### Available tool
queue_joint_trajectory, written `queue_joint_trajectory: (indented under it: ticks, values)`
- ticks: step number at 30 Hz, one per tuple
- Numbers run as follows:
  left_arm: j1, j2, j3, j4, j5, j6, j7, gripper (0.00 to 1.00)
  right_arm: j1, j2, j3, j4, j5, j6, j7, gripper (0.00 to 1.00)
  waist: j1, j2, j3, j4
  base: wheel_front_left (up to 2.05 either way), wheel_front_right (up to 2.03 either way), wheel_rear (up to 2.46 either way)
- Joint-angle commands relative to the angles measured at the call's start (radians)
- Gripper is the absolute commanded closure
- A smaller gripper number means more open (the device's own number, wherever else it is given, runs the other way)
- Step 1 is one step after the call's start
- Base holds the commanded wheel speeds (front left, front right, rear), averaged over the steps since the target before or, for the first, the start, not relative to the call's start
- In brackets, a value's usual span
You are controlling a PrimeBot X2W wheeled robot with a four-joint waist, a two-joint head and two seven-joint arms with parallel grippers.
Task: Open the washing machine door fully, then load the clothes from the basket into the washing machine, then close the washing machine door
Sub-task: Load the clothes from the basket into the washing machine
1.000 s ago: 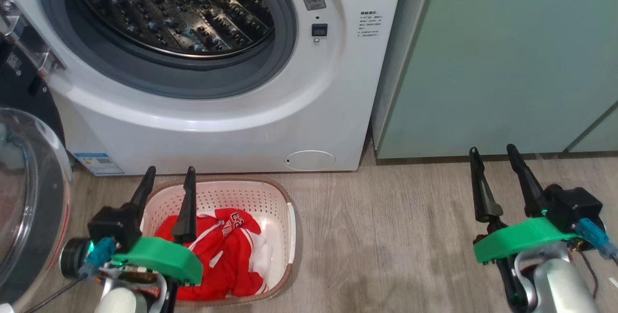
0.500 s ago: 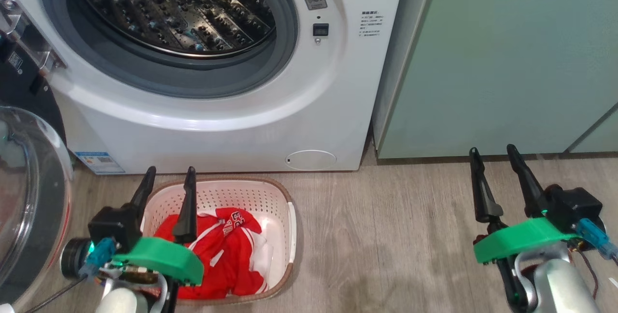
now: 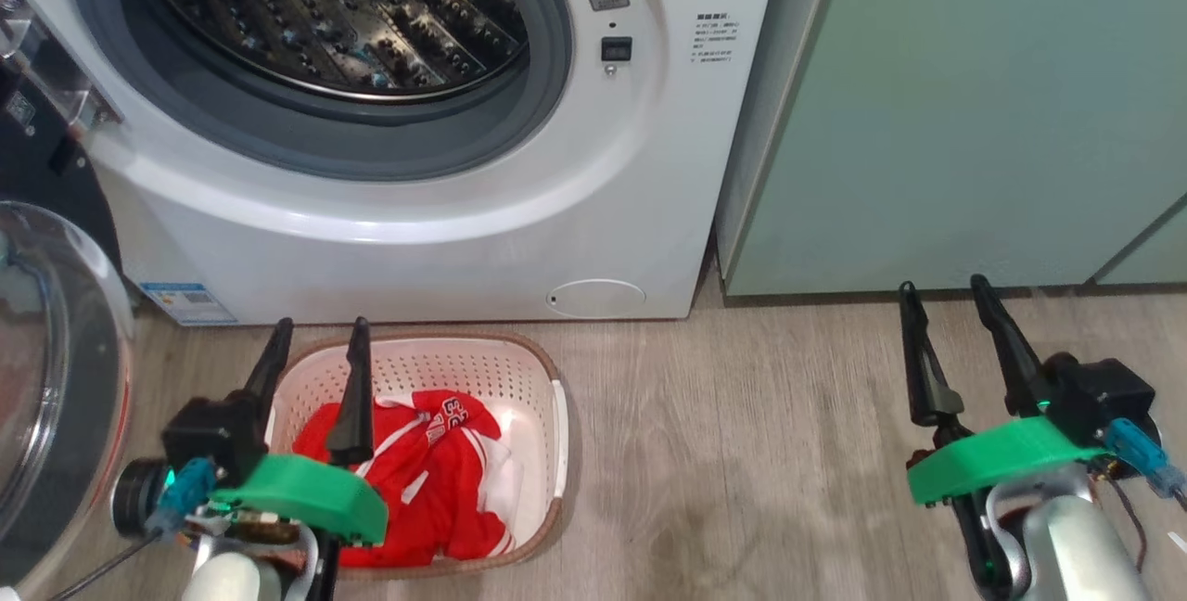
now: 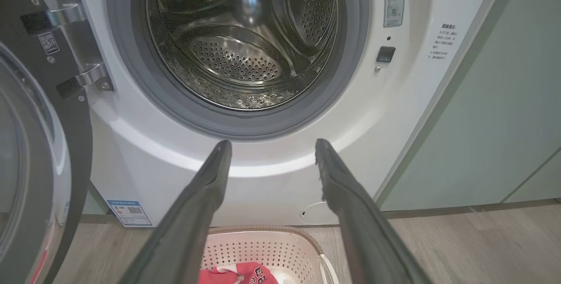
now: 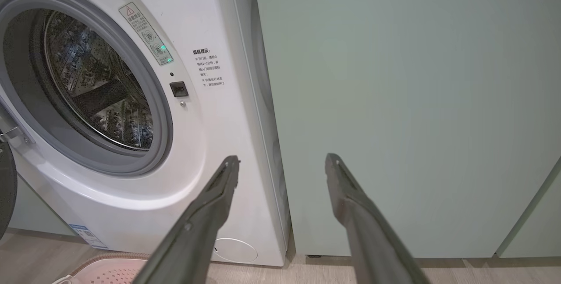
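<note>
One washing machine (image 3: pixel 417 239) is sitting with its one door (image 3: pixel 37 378) open. One basket (image 3: pixel 445 369) is holding one red shirt (image 3: pixel 436 480). The left gripper (image 3: pixel 321 325) and right gripper (image 3: pixel 942 284) are both gaping wide, empty.

Head cam down; wrists fwd; share washing machine (image 3: pixel 649 165).

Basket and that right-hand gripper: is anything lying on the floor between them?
Nothing. In the head view, the stretch from the basket to the right gripper is bare wooden floor.
</note>
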Motion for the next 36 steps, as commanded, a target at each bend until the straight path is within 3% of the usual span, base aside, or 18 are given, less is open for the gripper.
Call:
queue_joint_trajectory:
  ticks: [1,8,23,36]
  values:
    - [-0.047,0.017,0.035,-0.037,-0.007,0.003,-0.011,0.00,-0.043,0.000,0.029,-0.039,0.003,0.000,-0.009,0.00,-0.0001,-0.0001,0.010,-0.003,0.00,0.00,0.00]
    - [-0.149,0.019,0.040,0.054,-0.032,-0.009,-0.008,0.00,-0.087,0.000,0.047,-0.071,-0.003,0.000,-0.007,0.00,-0.0001,-0.0001,0.138,-0.011,0.00,0.00,0.00]
    - [-0.498,0.057,-0.004,0.587,-0.076,-0.118,0.056,0.00,-0.275,0.000,0.126,-0.108,0.016,0.000,-0.009,0.00,-0.0001,-0.0001,0.477,-0.088,0.00,0.00,0.00]
    - [-0.722,0.115,-0.030,0.919,-0.090,-0.149,0.084,0.00,-0.354,0.000,0.123,-0.161,0.051,0.000,-0.009,0.00,-0.0001,-0.0001,0.708,-0.156,0.00,0.00,0.00]
